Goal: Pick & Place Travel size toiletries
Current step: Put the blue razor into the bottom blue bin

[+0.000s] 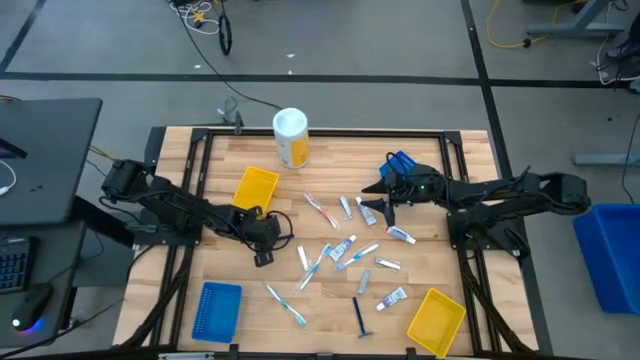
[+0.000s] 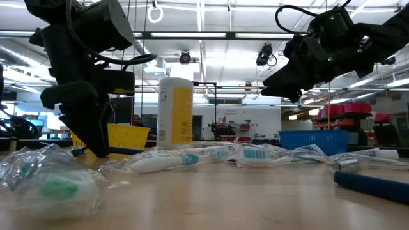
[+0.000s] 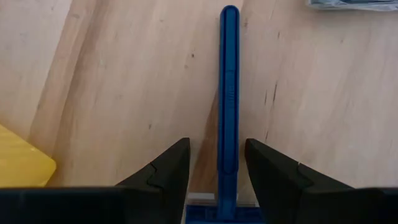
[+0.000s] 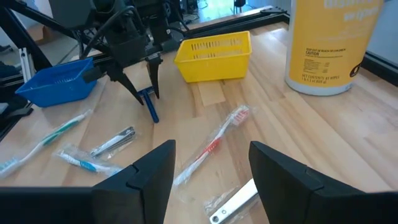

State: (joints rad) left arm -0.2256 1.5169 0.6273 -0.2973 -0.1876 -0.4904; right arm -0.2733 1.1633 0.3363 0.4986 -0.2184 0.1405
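My left claw stood apart astride the slim dark blue plastic razor lying flat on the wooden bench (beside the yellow tray), and closing off-centre could have skidded it away.

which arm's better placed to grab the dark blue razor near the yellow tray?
Left. The left gripper is down at the table with open fingers straddling the blue razor, beside the yellow tray. The right gripper is open but raised above the wrapped toothbrushes.
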